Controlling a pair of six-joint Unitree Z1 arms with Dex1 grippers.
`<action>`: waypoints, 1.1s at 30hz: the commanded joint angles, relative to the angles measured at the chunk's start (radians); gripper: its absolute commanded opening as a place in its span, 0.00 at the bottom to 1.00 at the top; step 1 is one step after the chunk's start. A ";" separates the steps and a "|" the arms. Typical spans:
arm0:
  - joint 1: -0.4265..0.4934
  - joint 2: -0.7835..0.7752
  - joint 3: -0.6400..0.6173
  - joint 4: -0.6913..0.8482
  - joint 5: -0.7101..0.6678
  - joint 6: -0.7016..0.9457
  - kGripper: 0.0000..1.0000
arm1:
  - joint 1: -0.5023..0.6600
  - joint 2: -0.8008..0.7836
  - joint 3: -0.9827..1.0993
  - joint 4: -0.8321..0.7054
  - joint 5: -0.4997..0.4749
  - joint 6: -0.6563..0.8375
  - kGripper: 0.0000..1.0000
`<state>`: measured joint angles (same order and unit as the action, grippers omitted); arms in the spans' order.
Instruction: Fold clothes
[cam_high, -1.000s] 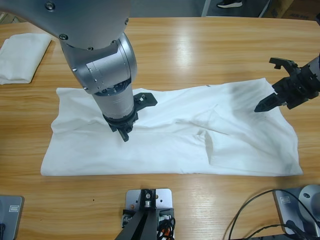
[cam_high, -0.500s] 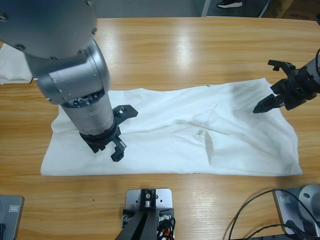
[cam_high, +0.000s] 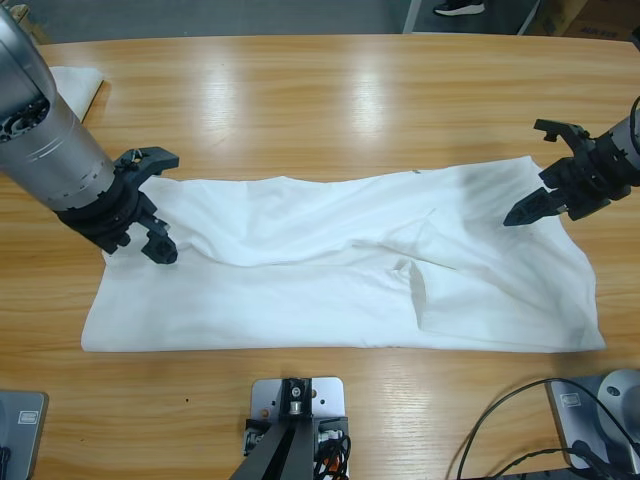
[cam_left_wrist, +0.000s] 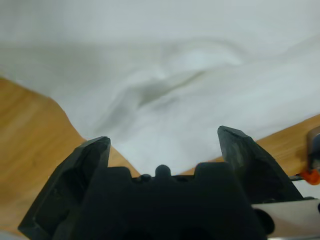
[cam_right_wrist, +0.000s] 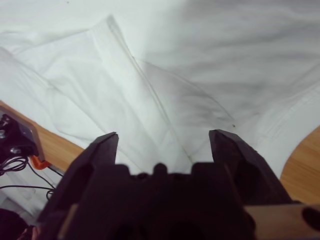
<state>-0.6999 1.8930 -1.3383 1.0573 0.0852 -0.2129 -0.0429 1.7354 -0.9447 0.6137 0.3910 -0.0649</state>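
white shirt (cam_high: 340, 270) half folded on table (cam_high: 330, 100); left gripper (cam_high: 148, 205) and right gripper (cam_high: 552, 170) wide open, empty; folds remain.

The white T-shirt (cam_high: 340, 270) lies spread flat and wrinkled, folded lengthwise into a long band across the table.

A: Right wrist view. What fills it?
B: White T-shirt (cam_right_wrist: 165, 65), rumpled, a hemmed edge running diagonally from upper left toward the middle.
A: The right gripper (cam_right_wrist: 162, 142)?
B: Jaws spread wide apart, nothing between them, cloth beyond.
A: Anything else?
B: Wooden table (cam_right_wrist: 305, 165) at lower right and lower left; black cables (cam_right_wrist: 15, 165) and an orange bit at the left edge.
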 joint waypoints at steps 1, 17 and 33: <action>0.065 0.100 0.041 -0.053 0.025 0.070 0.76 | 0.011 0.034 0.027 -0.011 0.015 0.014 0.73; 0.092 0.149 0.136 -0.177 0.063 0.098 0.43 | 0.011 0.051 0.029 -0.020 0.014 0.030 0.73; 0.099 0.042 0.138 -0.068 0.134 0.119 0.00 | 0.011 0.049 0.036 -0.029 0.015 0.040 0.73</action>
<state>-0.6133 1.9800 -1.2172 0.9458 0.1861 -0.1070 -0.0429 1.7514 -0.9365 0.5935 0.3911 -0.0404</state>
